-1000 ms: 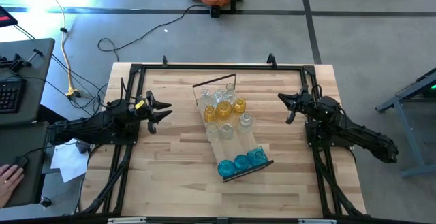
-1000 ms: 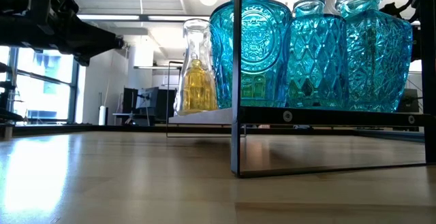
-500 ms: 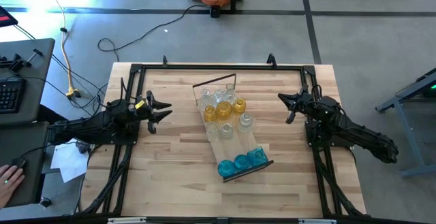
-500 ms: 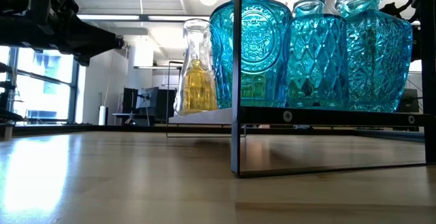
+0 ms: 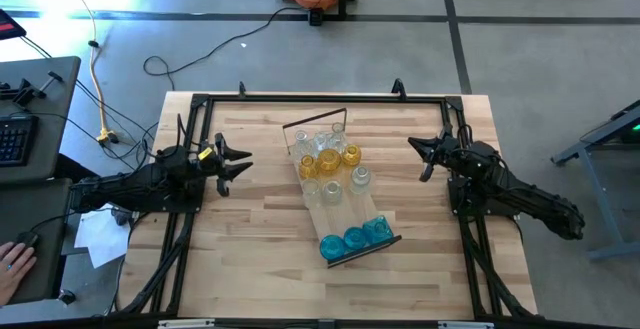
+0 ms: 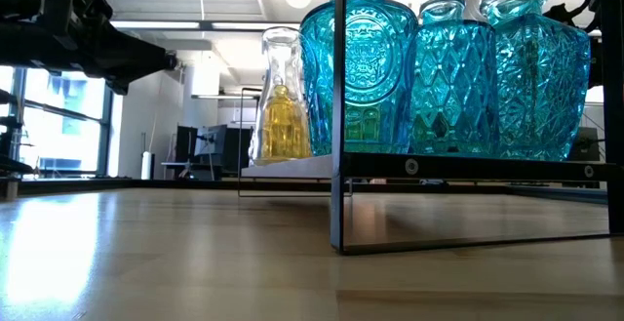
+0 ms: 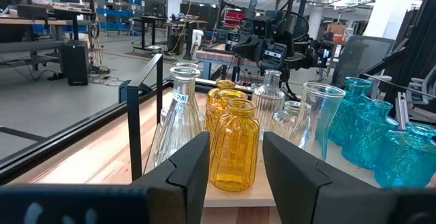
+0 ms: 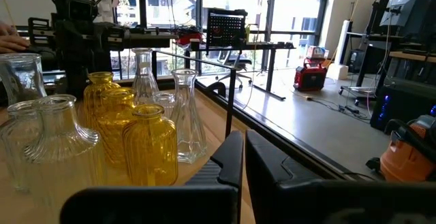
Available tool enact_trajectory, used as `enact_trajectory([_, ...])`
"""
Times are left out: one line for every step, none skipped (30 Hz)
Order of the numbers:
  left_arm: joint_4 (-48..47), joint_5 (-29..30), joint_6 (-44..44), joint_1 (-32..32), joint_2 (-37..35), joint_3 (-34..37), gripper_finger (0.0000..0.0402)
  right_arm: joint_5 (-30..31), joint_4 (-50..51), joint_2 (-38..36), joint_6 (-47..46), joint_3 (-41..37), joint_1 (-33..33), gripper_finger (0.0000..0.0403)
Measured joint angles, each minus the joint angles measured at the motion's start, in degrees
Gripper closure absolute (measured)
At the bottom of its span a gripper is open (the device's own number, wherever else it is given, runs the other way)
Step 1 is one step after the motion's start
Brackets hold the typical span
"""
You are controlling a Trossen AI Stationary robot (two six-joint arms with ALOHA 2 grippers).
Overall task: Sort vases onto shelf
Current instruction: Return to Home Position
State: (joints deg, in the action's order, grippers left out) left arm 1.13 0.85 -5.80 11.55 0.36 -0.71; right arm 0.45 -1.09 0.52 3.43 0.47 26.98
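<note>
The shelf lies slantwise in the middle of the table, a light plank on dark frame ends. All the vases stand on it. Three blue vases are at its near end, clear ones sit mid-plank, amber ones come behind them, and more clear ones are at the far end. My left gripper hovers open to the left of the shelf, pointing at the amber vases. My right gripper hovers shut on the right side.
Dark metal rails frame the tabletop along its edges. Bare wood lies between each gripper and the shelf, and along the near edge. A desk with a keyboard stands left of the table, where a person's hand rests.
</note>
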Motion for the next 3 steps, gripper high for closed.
enact_trajectory([0.0,0.0,0.0,0.0,0.0,0.0,0.0275,0.0,0.0,0.0,0.0,0.0,0.0,0.0402])
enact_trajectory([0.0,0.0,0.0,0.0,0.0,0.0,0.0275,0.0,0.0,0.0,0.0,0.0,0.0,0.0402])
enact_trajectory([0.0,0.0,0.0,0.0,0.0,0.0,0.0275,0.0,0.0,0.0,0.0,0.0,0.0,0.0402])
